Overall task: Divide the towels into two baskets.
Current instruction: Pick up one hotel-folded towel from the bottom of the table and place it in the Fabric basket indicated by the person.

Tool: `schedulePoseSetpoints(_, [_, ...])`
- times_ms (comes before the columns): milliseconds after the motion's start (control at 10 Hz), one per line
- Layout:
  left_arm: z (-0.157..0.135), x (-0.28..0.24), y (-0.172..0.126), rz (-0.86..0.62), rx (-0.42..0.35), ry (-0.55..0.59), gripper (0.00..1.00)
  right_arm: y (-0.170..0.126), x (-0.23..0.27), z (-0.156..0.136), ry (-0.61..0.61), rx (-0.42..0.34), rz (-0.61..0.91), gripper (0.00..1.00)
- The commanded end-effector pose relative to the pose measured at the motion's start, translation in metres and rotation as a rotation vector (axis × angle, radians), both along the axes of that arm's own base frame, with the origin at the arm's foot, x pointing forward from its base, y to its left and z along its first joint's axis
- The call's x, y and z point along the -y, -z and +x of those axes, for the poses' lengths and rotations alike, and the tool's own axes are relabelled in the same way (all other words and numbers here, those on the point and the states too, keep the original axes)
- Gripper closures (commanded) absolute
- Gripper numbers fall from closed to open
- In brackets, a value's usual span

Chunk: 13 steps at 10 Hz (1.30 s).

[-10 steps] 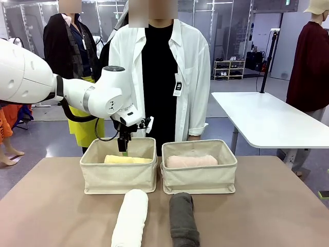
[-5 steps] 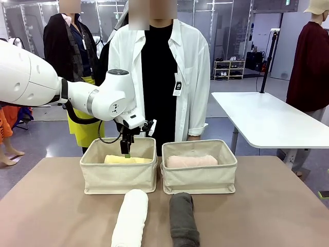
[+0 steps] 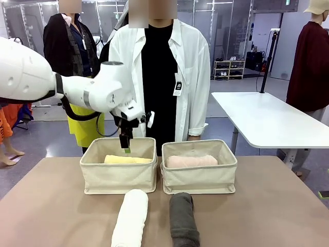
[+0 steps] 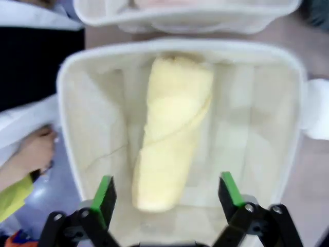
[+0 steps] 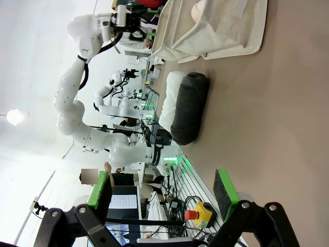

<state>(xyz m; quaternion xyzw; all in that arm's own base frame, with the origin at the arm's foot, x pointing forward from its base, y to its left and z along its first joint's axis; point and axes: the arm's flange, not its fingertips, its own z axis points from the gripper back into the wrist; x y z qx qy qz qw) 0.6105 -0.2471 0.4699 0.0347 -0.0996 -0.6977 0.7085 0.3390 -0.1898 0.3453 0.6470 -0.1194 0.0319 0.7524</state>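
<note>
A pale yellow towel [image 3: 127, 160] [image 4: 172, 134] lies in the left basket [image 3: 118, 177] [image 4: 180, 47]. My left gripper [image 3: 125, 145] [image 4: 167, 195] hangs open just above that towel's far end, holding nothing. In the right basket [image 3: 199, 179] [image 5: 216, 36] rests a pale pink towel [image 3: 192, 161] [image 5: 204, 7]. On the table in front of the baskets lie a white towel [image 3: 131, 216] [image 5: 169, 98] and a dark grey towel [image 3: 183, 220] [image 5: 187, 105], side by side. My right gripper [image 5: 162, 191] stands open and empty, high over the table and well away from the dark grey towel.
A person in a white shirt [image 3: 164, 77] stands right behind the baskets, one hand [image 4: 33, 149] near the left basket's wall. The brown table [image 3: 272, 206] has free room to the right and left of the towels. A white table [image 3: 262, 118] stands farther back right.
My left arm has lifted a little, raising the open gripper above the yellow towel in the left basket. The towels and baskets have not moved.
</note>
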Motion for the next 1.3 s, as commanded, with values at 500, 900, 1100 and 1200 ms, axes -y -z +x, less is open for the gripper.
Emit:
schedulePoseSetpoints(500, [-0.129,-0.200,-0.050,-0.693,-0.402,-0.349,0.00,-0.002,-0.001,-0.004,0.001,0.001,-0.008,0.00])
schedulePoseSetpoints(900, [-0.205,-0.365,0.033,-1.186,-0.669,-0.497,0.00,-0.002,-0.001,-0.004,0.001,0.001,-0.008,0.00])
schedulePoseSetpoints(1100, [-0.250,-0.422,0.066,-1.238,-0.691,-0.558,0.00,-0.002,-0.001,-0.004,0.001,0.001,-0.008,0.00])
schedulePoseSetpoints(1200, [-0.269,-0.442,0.077,-1.252,-0.668,-0.560,0.00,-0.002,-0.001,-0.004,0.001,0.001,-0.008,0.00])
